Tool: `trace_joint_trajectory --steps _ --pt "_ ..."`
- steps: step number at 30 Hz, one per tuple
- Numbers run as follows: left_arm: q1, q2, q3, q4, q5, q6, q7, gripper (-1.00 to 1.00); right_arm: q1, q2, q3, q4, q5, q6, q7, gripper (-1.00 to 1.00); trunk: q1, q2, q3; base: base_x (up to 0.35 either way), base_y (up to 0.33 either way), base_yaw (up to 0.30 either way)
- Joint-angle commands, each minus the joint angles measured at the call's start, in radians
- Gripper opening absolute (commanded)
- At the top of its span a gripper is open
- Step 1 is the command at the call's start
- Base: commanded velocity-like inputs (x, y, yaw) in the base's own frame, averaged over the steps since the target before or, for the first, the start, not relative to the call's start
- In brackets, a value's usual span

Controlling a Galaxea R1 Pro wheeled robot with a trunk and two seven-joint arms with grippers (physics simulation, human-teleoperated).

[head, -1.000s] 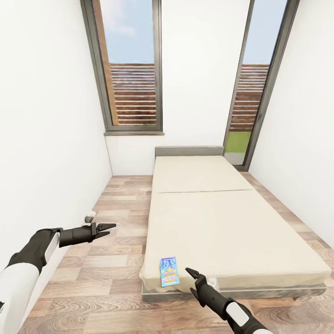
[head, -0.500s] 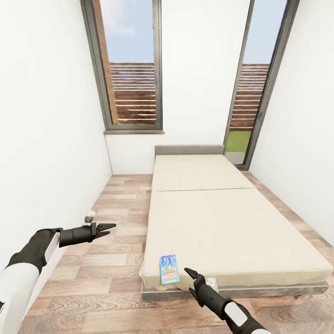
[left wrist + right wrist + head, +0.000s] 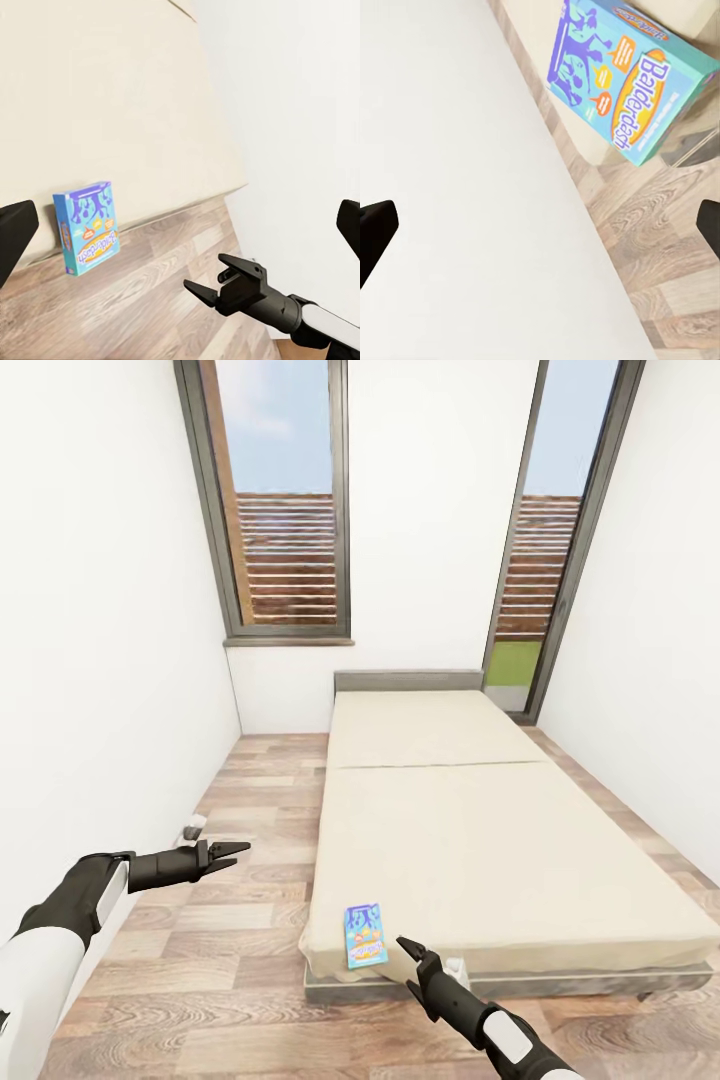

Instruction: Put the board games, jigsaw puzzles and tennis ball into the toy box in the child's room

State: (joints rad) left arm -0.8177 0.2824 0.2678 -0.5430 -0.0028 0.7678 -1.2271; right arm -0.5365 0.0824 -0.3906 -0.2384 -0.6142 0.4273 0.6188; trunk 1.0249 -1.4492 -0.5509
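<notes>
The bed (image 3: 500,830) occupies the centre and lower right of the head view, on the wood floor (image 3: 240,920). One blue board game (image 3: 365,937) lies at the bed's near left corner, lower centre of frame. The left gripper (image 3: 232,850) at lower left and the right gripper (image 3: 407,950) just right of the game both stand with fingers spread wide, holding nothing.

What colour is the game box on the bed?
The board game is bright blue with purple figures and lettering, clearest in the right wrist view.
</notes>
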Motion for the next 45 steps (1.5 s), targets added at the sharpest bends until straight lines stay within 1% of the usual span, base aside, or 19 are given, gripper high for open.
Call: trace_joint_trajectory --steps 1,45 --pt "-0.001 0.000 0.002 0.000 0.000 0.010 -0.003 1.00 0.000 0.000 -0.004 -0.001 -0.006 0.008 -0.001 1.00 0.004 -0.008 -0.004 0.000 0.000 0.000" --pt "0.000 -0.002 0.002 0.000 0.000 0.010 -0.002 1.00 0.000 0.003 -0.006 -0.005 -0.010 -0.011 0.015 1.00 0.173 -0.316 -0.142 0.000 0.000 0.000"
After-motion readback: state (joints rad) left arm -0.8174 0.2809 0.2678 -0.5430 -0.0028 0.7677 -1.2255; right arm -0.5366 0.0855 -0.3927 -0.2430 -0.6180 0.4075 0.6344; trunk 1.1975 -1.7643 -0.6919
